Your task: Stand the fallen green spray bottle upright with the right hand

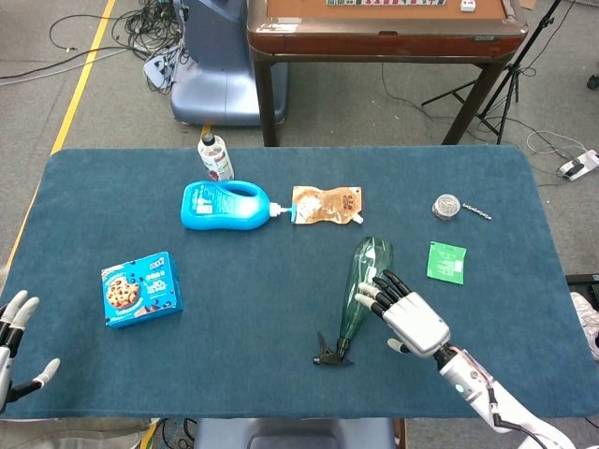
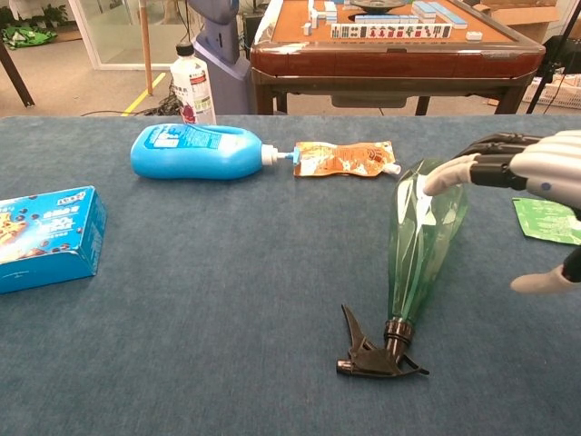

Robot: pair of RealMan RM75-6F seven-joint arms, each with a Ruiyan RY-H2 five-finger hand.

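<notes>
The green spray bottle (image 1: 360, 288) lies on its side on the blue table, its black trigger head (image 1: 331, 354) toward the front edge; in the chest view the bottle (image 2: 419, 243) tapers down to the trigger (image 2: 372, 352). My right hand (image 1: 410, 313) sits just right of the bottle with fingers spread, and its fingertips (image 1: 367, 295) reach over the bottle's body. In the chest view the right hand (image 2: 531, 173) holds nothing and one fingertip (image 2: 436, 182) touches or hovers at the bottle's wide end. My left hand (image 1: 17, 341) is open at the table's front-left corner.
A blue detergent bottle (image 1: 225, 205) lies at the back left, a brown pouch (image 1: 326, 205) beside it and a small upright bottle (image 1: 215, 155) behind. A blue cookie box (image 1: 141, 288) sits left. A green packet (image 1: 446, 262) and a metal tin (image 1: 446, 207) lie right.
</notes>
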